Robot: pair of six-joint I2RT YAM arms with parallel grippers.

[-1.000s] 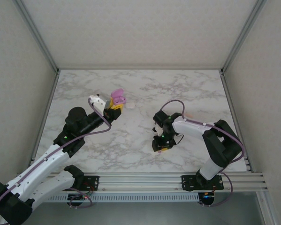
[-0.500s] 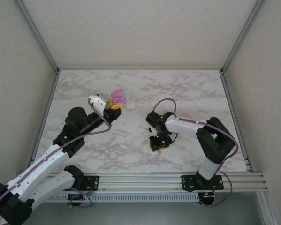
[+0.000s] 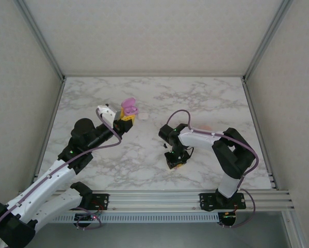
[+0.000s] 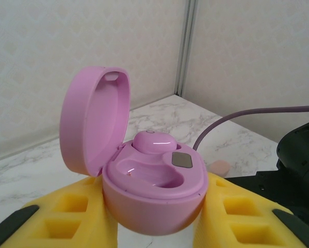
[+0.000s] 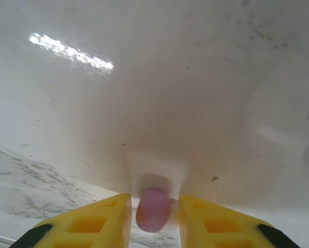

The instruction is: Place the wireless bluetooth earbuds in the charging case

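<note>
Left hand [image 3: 125, 117] is raised off the desk [image 3: 92, 93]. Its yellow fingers [image 4: 66, 219] are clamped on both sides of the pink charging case [image 4: 153, 191], which sits upright between them. The lid [image 4: 92, 121] is hinged open and stands up on the hand's left side. Inside the case, the seated earbud [image 4: 153, 142], same pink, sits in the well farther from the hand. The empty well [image 4: 146, 173], nearer the hand, is glossy. A grey rectangular patch [image 4: 181, 160] sits beside the seated earbud, toward the right finger. A purple cable [image 4: 257, 113] runs beyond the hand on its right. A pale pink bit [image 4: 220, 166] lies on the desk past the right finger, too small to tell what it is.

Right hand [image 3: 175, 161] is low at the desk, pointing down, well apart from the left hand and the charging case. In the right wrist view its two yellow fingers [image 5: 92, 222] stand narrowly apart. The loose earbud [image 5: 153, 209], pinkish purple, sits directly between the tips on the desk surface. Only slivers of space show on each side of the bud. The view is blurred, so I cannot tell if the pads press on it or just bracket it. This bud is outside the case.
</note>
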